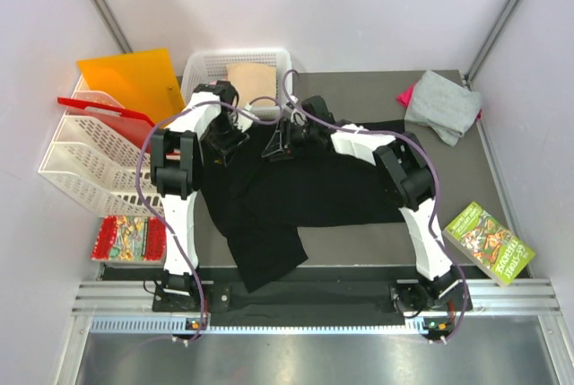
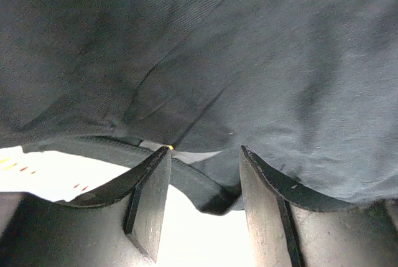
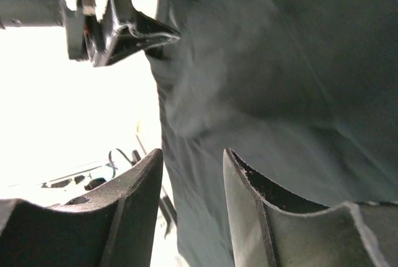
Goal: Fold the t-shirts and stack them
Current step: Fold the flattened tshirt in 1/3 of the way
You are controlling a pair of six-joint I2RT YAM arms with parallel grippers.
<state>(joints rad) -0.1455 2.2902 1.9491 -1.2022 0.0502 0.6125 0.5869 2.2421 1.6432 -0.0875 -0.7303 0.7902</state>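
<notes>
Risk: the left gripper point(image 2: 205, 152) and right gripper point(image 3: 193, 154) both gape. Closing from here could catch a single layer or a stray fold of the black t-shirt point(image 1: 296, 188), so the fold would drag skewed or slip free.
Left gripper: its fingers are partly spread. The shirt's hem sags toward the gap, and nothing is pressed.
Right gripper: its fingers are likewise parted. Dark cloth fills the gap, though whether it lies between them or behind is hard to tell.
Black t-shirt: it lies rumpled on the table point(image 1: 359, 241), with one part trailing to the near edge. Both grippers are at its far edge.
Other t-shirts: the grey one point(image 1: 441, 105) lies over the pink one point(image 1: 406, 95) at the far right corner. The tan one point(image 1: 251, 80) is in the white basket point(image 1: 202, 66).
</notes>
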